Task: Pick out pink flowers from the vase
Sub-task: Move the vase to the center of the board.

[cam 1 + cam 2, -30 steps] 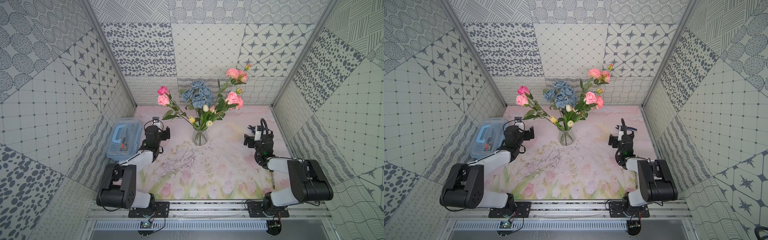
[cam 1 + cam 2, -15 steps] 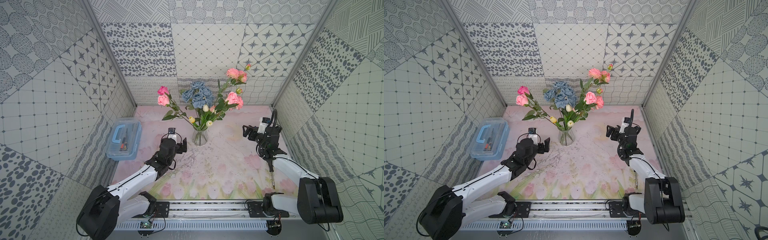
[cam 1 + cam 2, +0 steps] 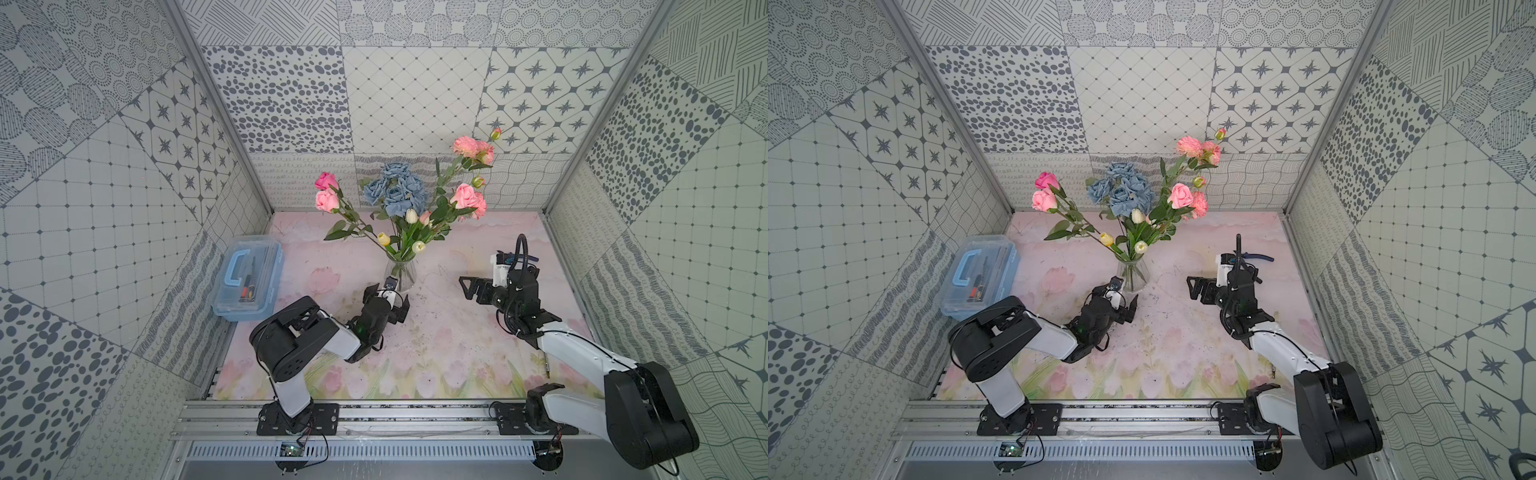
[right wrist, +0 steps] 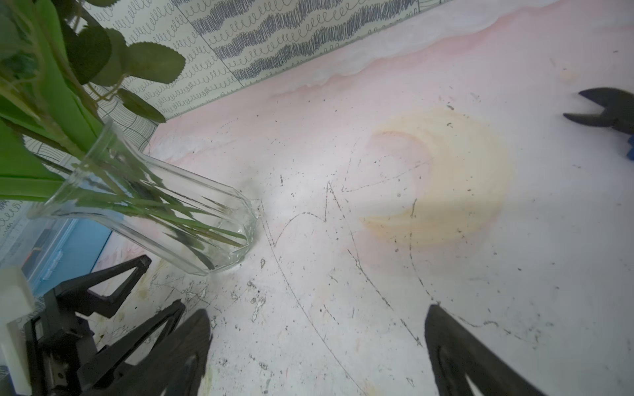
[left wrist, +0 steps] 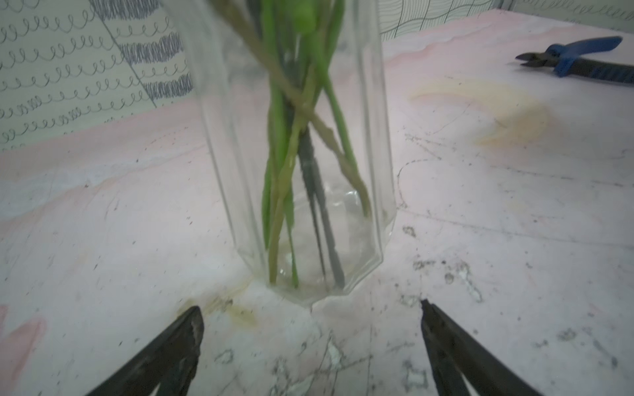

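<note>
Note left tool [image 5: 310,308], moved in since earlier frame to just short of ribbed clear-glass vase [image 3: 400,272]: spread wide, empty. Likewise right tool [image 4: 317,312]: nearer, wide, empty. Find pink flowers [image 3: 465,197] standing in vase, middle of desk [image 3: 436,332].

The left arm [image 3: 343,338] and right arm [image 3: 582,353] pair white shells with bulky black joint housings on black base plates [image 3: 324,417]. The left hand [image 3: 387,297] and right hand [image 3: 466,287] are black, with triangular open-frame fingers [image 5: 171,337]. A black hose [image 3: 1238,249] arches above the right wrist.
</note>
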{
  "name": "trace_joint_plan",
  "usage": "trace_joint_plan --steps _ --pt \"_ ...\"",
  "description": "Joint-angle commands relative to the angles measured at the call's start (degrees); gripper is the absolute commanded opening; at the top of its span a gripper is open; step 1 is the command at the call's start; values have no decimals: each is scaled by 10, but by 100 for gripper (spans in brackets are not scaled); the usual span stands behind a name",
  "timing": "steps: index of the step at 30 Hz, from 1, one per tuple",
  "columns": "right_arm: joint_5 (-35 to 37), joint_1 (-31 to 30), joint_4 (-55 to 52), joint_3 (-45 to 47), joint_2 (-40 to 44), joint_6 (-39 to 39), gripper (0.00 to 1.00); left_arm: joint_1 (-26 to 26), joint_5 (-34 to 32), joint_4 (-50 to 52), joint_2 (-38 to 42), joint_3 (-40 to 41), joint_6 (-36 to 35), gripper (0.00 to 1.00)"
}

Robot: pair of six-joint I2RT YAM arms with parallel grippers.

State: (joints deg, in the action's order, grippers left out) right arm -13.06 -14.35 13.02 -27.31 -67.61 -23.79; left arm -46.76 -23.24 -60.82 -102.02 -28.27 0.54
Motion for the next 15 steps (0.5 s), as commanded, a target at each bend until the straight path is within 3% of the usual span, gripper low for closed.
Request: trace_joint_plan --steps 1,10,15 --pt "12 -2 -16 10 33 11 98 -6 -15 -201 -54 -64 -86 99" --pt "25 -2 -60 -9 55 23 98 4 -77 -201 -128 -155 -101 99" --pt "26 -1 -76 -11 65 31 98 29 -74 -202 -147 -170 -72 99"
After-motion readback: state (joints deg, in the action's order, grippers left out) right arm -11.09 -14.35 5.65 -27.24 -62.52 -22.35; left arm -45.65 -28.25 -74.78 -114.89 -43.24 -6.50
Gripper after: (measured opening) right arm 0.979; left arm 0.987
